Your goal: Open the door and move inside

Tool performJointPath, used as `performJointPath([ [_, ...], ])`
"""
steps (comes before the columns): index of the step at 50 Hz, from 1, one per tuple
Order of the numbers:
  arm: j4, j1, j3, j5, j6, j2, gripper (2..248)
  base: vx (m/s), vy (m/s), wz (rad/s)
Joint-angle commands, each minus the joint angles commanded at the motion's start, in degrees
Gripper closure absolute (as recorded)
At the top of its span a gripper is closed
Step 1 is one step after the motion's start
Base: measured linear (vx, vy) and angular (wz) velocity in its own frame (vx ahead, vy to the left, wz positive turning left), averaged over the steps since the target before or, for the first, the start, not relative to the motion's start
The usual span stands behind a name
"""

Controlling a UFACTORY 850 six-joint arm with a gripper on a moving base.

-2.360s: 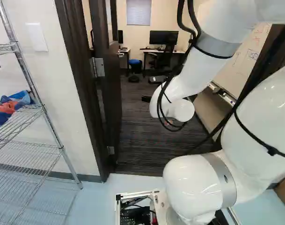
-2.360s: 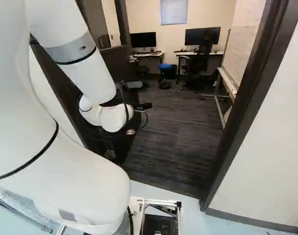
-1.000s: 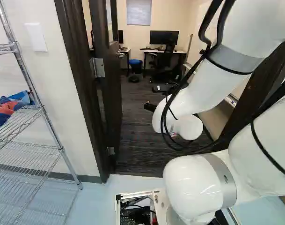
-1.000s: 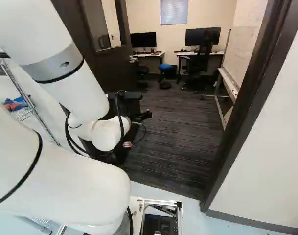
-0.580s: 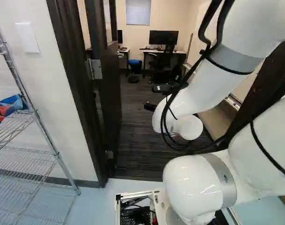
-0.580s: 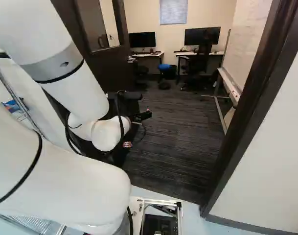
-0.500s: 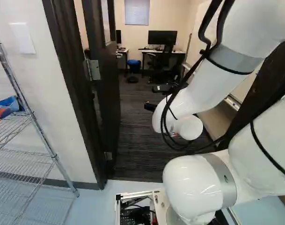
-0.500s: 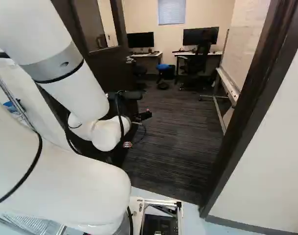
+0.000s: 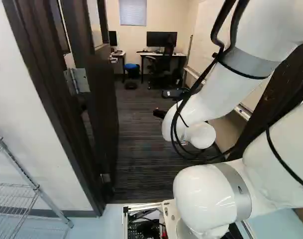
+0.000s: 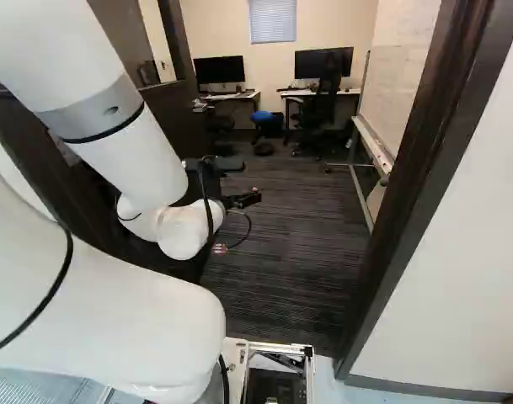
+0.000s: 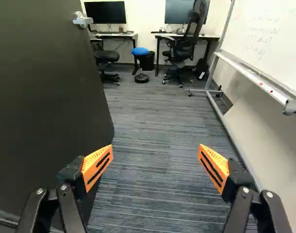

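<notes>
Dark brown and flat-faced, the door (image 9: 104, 99) is standing open into the room, hanging from its silver hinge (image 9: 79, 79) at the left of the left base view. Its silver lever handle (image 11: 82, 20) is sitting well ahead of the gripper, out of reach of its fingers. The opening step is looking done, so moving inside is the work in hand.

Beside the door, the black gripper with orange pads (image 11: 156, 158) is holding nothing; its two fingers are standing wide apart. One is overlapping the door's lower part in the wrist view, and whether it is touching, I cannot tell. The jointed white arm (image 9: 211, 89) is reaching through the doorway ahead of the base.

Farther out, the dark brown door post (image 10: 420, 168) is bounding the opening at the right of the right base view, and striped grey carpet (image 11: 152, 126) is lying ahead. The next move is probably calling for a slow, centred drive forward, keeping the arm clear of the door and the wheeled whiteboard (image 11: 269, 34), since clipping either is seeming the main risk.
</notes>
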Motion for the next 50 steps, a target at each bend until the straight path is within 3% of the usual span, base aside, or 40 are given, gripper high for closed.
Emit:
performJointPath([
  [50, 0.0, 0.0, 0.0, 0.0, 0.0, 0.0, 3, 0.142, -0.028, -0.041],
])
